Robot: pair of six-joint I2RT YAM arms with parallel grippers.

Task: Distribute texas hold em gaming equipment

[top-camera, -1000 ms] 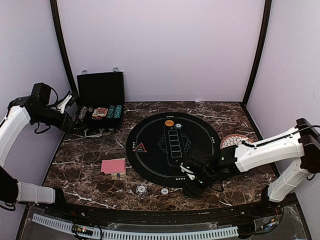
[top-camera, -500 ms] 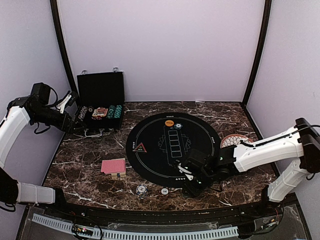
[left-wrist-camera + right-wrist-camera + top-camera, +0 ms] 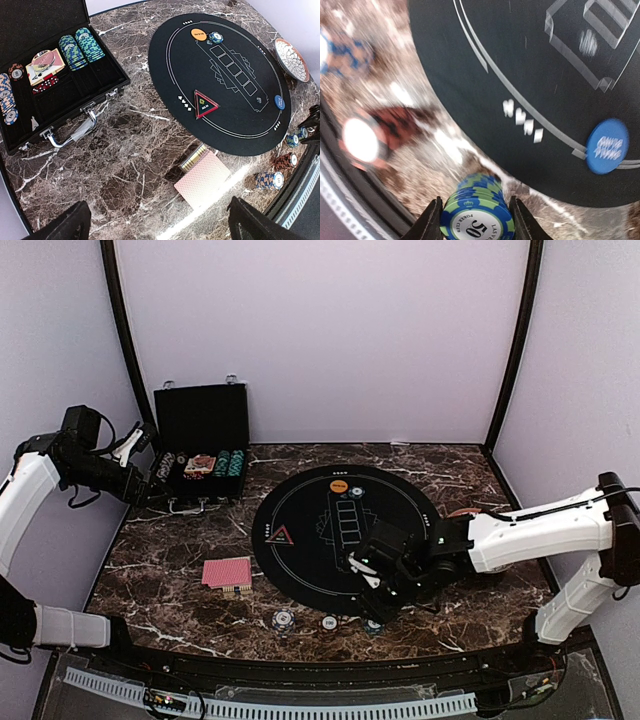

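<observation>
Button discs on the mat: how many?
2: the orange disc at the far edge of the mat, the blue disc at its near edge. None seems hidden.

1. A round black felt mat [image 3: 310, 505] lies on the dark marble tabletop [image 3: 170, 540].
2. The right gripper [image 3: 374, 608] is at the mat's near edge, with a small teal-edged chip stack [image 3: 372, 626] at its tip.
3. A red-backed card deck [image 3: 227, 572] lies left of the mat.
4. The left gripper [image 3: 155, 462] hovers beside the open black hard case [image 3: 200, 420].
</observation>
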